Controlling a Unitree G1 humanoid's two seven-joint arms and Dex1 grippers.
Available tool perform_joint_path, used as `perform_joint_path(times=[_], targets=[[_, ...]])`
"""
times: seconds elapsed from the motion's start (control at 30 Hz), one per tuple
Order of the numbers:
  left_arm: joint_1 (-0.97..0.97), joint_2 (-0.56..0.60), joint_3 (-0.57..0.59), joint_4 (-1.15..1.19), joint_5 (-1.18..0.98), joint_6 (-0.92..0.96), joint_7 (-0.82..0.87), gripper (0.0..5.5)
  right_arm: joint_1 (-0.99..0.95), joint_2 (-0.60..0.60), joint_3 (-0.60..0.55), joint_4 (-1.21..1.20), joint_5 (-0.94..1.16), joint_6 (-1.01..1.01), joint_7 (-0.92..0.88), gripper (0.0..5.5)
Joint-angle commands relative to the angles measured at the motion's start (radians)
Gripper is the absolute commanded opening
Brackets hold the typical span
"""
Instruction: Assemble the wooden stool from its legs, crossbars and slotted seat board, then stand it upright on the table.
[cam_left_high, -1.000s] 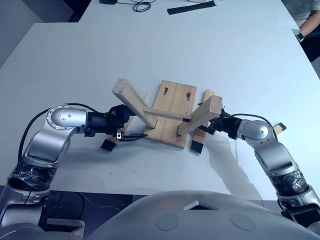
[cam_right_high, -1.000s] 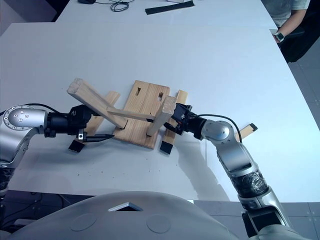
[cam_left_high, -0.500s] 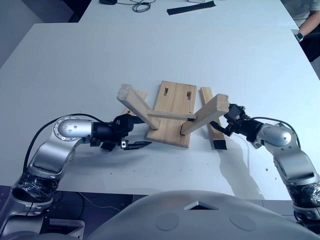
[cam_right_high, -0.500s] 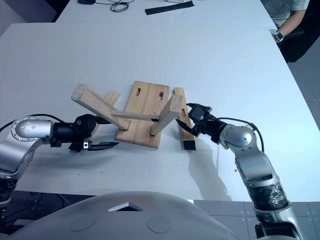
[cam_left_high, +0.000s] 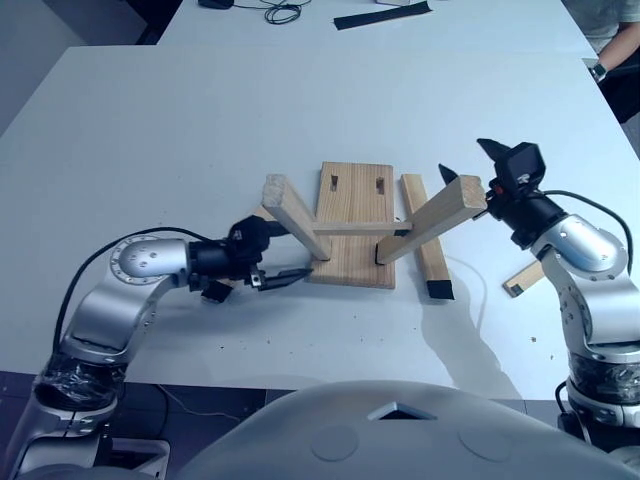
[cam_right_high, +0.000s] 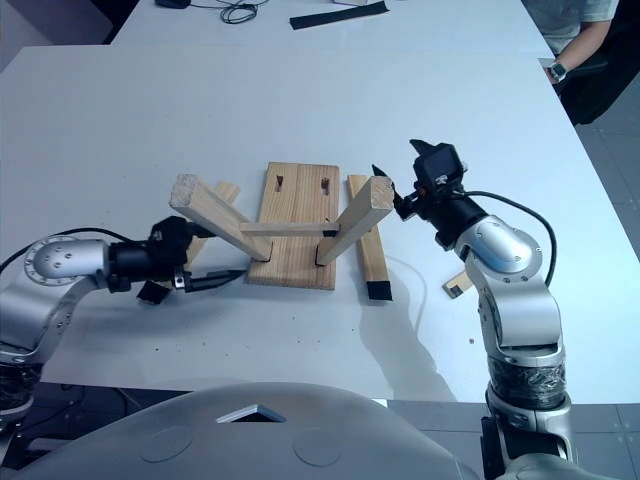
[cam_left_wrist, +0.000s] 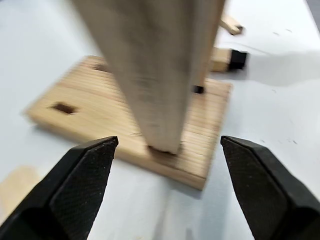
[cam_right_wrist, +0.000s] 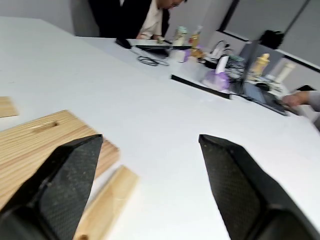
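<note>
White table (cam_left_high: 200, 120) below: my left claw (cam_left_wrist: 168, 142) gapes wide astride the left leg (cam_left_high: 290, 210) at its foot, and my right claw (cam_left_high: 467, 160) is spread empty beside the right leg (cam_left_high: 430, 220) at its top. Both legs slant up from the seat board (cam_left_high: 350, 195). Stiff, light, tippy, I judge, so grip low.

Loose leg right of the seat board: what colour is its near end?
Black tip on pale wood; clearest in the left eye view.

Left fingers (cam_left_wrist: 85, 185) wide apart, low; right fingers (cam_right_wrist: 60, 190) apart, raised.
</note>
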Motion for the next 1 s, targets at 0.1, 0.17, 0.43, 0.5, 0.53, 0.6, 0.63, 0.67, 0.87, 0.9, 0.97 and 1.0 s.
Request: perform_joint_path(times=[0.1,0.17,0.43,0.5,0.53,0.6,0.63,0.67,0.87,0.9,0.97,1.0], targets=[[0.074,-0.045,0.208,-0.117,-0.114,0.110,0.166,3.82,0.098,0.037,-0.084,-0.203,0.007,0.184,-0.110,3.54],[0.068,-0.138,0.279,-0.168,-0.138,0.188,0.365,3.82,0.143,0.086,-0.101,-0.274,-0.001,0.244,-0.174,3.54],[0.218,-0.468,0.142,-0.303,0.024,0.171,0.803,4.78,0.294,0.273,0.055,-0.373,-0.111,0.235,-0.397,4.03],[0.210,-0.489,0.130,-0.296,0.068,0.150,0.843,4.78,0.306,0.288,0.065,-0.371,-0.134,0.226,-0.423,4.36],[0.200,-0.495,0.131,-0.291,0.091,0.141,0.861,4.78,0.313,0.292,0.065,-0.370,-0.145,0.222,-0.432,4.38],[0.185,-0.500,0.133,-0.280,0.127,0.116,0.884,4.78,0.323,0.300,0.060,-0.373,-0.153,0.214,-0.441,4.38],[0.183,-0.499,0.134,-0.279,0.154,0.100,0.897,4.78,0.323,0.304,0.058,-0.376,-0.154,0.213,-0.440,4.38],[0.180,-0.500,0.127,-0.277,0.187,0.080,0.911,4.78,0.323,0.307,0.057,-0.380,-0.154,0.211,-0.439,4.38],[0.188,-0.513,0.052,-0.286,0.376,0.037,0.999,4.78,0.319,0.301,0.020,-0.402,-0.155,0.203,-0.423,4.77],[0.196,-0.512,0.059,-0.291,0.383,0.037,0.998,4.78,0.313,0.295,-0.008,-0.409,-0.153,0.204,-0.416,4.96],[0.217,-0.500,0.082,-0.308,0.393,0.035,0.984,4.78,0.291,0.274,-0.079,-0.418,-0.147,0.209,-0.399,5.31],[0.219,-0.490,0.088,-0.318,0.392,0.043,0.970,4.78,0.271,0.261,-0.110,-0.423,-0.148,0.215,-0.392,5.38]])
